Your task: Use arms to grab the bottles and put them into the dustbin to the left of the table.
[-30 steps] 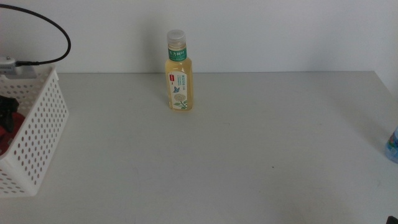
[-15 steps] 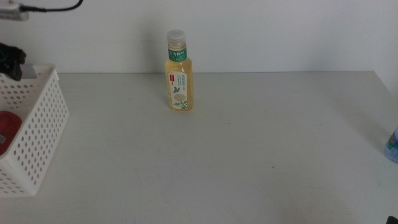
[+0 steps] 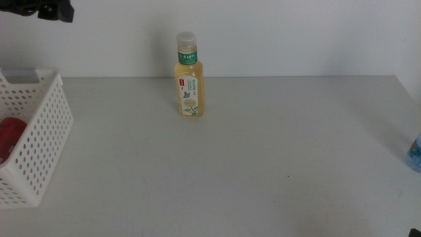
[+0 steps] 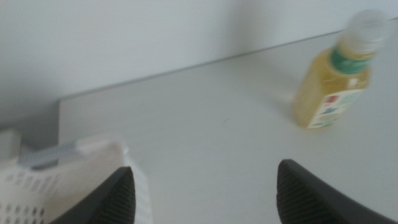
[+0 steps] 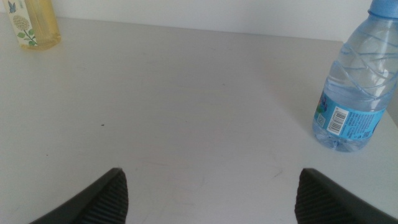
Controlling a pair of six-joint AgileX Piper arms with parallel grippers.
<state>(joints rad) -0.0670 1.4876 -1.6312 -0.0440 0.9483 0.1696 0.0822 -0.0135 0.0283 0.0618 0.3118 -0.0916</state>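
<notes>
Altogether: one red soda can (image 3: 9, 135), binned.

Can (image 3: 10, 135) in dustbin (image 3: 46, 141), left of tea bottle (image 3: 189, 82).

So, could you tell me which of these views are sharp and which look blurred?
Left wrist view: soft throughout, the tea bottle and basket smeared, the left tool open. Right wrist view: crisp, the water bottle label readable as a barcode, the right tool open. Middle view: sharp and evenly lit, the tea bottle casting only a faint shadow on the table.
</notes>
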